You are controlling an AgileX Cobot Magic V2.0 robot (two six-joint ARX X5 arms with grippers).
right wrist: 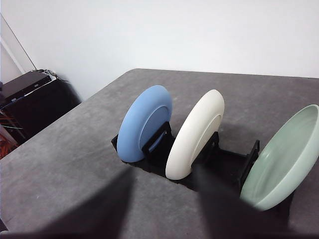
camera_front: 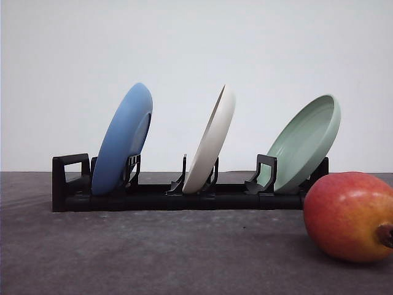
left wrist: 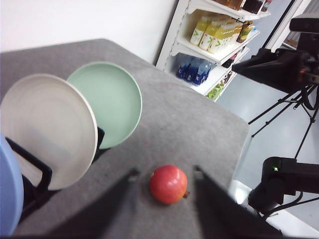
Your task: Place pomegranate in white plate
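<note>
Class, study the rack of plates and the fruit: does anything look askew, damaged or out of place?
Nothing is broken or spilled. The blue plate, white plate and pale green plate all lean in the black rack, so the white one is not lying flat. The pomegranate sits loose on the table.

**Obscured and Cropped Items**

The round red-to-yellow pomegranate [camera_front: 350,215] is cut by the front view's right edge at its brown calyx. In the left wrist view, the glossy blue plate [left wrist: 9,189] is cropped at the frame edge, and the left gripper's dark fingers [left wrist: 219,209] are blurred. The shelf bottles' [left wrist: 214,32] labels are too small to read.
</note>
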